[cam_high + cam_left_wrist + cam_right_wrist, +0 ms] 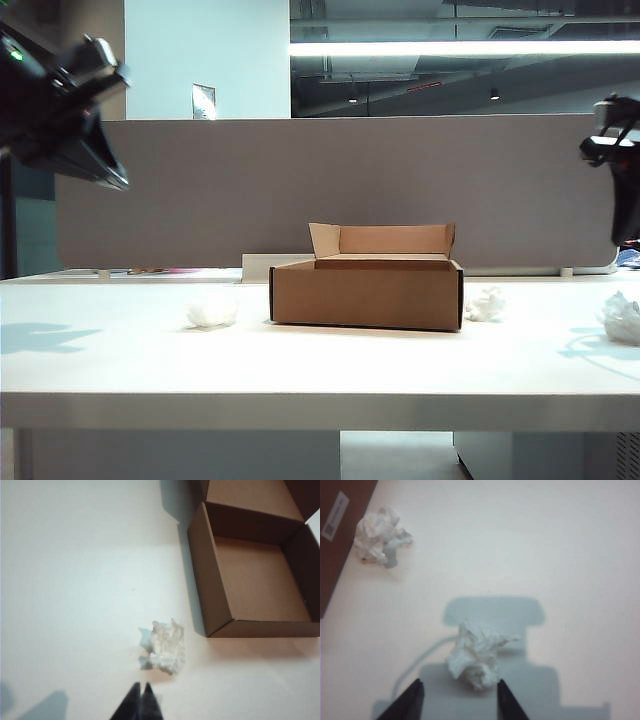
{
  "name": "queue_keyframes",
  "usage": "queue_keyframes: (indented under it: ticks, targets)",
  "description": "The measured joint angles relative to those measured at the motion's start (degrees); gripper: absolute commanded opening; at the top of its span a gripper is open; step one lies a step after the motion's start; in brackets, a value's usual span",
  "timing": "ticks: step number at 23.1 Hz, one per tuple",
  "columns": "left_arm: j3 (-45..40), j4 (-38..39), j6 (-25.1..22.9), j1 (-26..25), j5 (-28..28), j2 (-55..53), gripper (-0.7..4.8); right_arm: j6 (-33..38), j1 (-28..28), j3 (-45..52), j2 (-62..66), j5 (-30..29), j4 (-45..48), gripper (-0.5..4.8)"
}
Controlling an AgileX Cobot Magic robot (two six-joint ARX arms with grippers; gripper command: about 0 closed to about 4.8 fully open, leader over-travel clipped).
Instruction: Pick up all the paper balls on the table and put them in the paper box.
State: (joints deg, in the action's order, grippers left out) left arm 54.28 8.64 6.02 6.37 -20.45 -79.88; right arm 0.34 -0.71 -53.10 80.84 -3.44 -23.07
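Nothing can be read anywhere: a white label (335, 516) with a small square code and fine print sits on the brown wall of the paper box (340, 540) seen from my right wrist, too blurred to read, and a small wall poster (203, 101) is equally unreadable.

table (320, 360): plain white all over, thick front edge a shade greyer
paper box (366, 292): brown cardboard, dark, almost black strips down the front corners, paler tan on the rear flaps
box label (335, 516): small white sticker with tiny dark print on the brown side
paper balls (212, 314) (486, 304) (622, 318): crumpled white, greyish in the creases, one left of the box, two to its right
divider panel (330, 190): flat grey behind the box
left hand (141, 704): black
right hand (459, 696): black too
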Motion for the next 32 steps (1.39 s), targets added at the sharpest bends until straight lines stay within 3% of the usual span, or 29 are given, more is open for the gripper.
queue_keyframes:
  ticks: [3, 6, 11, 19, 32]
  targets:
    - [2.8, 0.3, 0.0, 1.0, 0.1, -3.9, 1.85, -0.2, 0.0, -1.8, 3.0, 0.2, -1.1, 3.48]
    - [7.0, 2.1, 0.0, 1.8, -0.1, -8.0, 2.16, -0.4, 0.0, -3.0, 5.1, 0.2, -3.0, 3.66]
    - [13.9, 5.7, 0.0, 4.7, 0.4, -16.9, 2.16, -0.4, 0.0, -3.9, 9.2, 0.3, -3.6, 3.66]
    - [14.3, 5.8, -1.4, 7.7, 6.0, -25.0, 2.16, -0.4, 0.0, -3.9, 10.9, 0.4, -3.3, 3.66]
    - [14.4, 3.5, -1.3, 11.2, 6.3, -28.9, 2.13, -0.4, 0.0, -4.2, 16.6, -0.7, -1.2, 3.64]
